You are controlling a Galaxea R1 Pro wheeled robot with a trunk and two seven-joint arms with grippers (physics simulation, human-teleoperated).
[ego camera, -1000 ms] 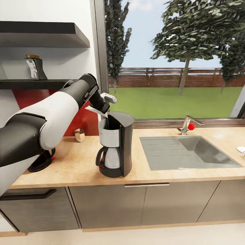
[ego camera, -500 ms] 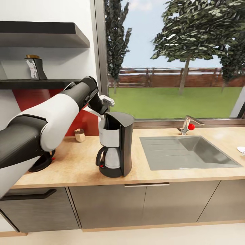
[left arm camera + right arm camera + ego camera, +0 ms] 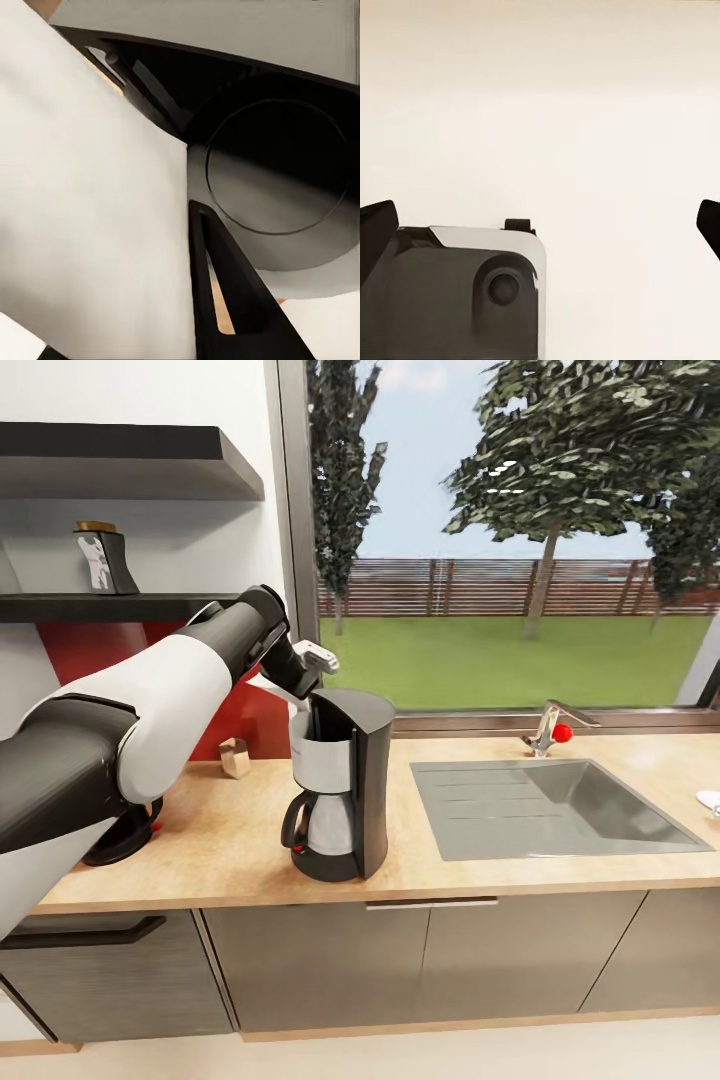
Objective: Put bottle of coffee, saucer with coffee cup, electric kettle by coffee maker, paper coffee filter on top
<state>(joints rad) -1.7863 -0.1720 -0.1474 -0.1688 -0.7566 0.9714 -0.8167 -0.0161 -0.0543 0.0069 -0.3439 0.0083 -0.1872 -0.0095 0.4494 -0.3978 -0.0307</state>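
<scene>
From the head camera, your left arm (image 3: 170, 690) reaches across the counter (image 3: 230, 850) to the top of the coffee maker (image 3: 340, 785), which stands near the counter's front edge, left of the sink (image 3: 560, 805). Your left gripper (image 3: 300, 680) sits just above the machine's back left corner with a white paper filter (image 3: 272, 688) pinched in it; the filter's sheet pokes out beside the wrist. The coffee bottle (image 3: 104, 560) is still on the lower shelf (image 3: 100, 605) at the wall, well apart from the machine. A small brown object (image 3: 236, 757) stands near the counter's back edge, and a black kettle base (image 3: 125, 835) lies at the left end, partly hidden by your arm. The tap (image 3: 548, 726) with a red knob stands behind the sink.

From the left wrist camera, the filter (image 3: 90, 195) covers much of the frame, held against one dark finger (image 3: 225, 300), so the fingers are closed on the paper. The round opening of the coffee maker (image 3: 277, 172) lies just beyond it.

From the right wrist camera, your right gripper (image 3: 547, 225) is spread wide, its dark fingertips (image 3: 375, 225) at the two side edges of the frame, over a pale floor, with part of the robot's grey base (image 3: 465, 292) in sight.
</scene>
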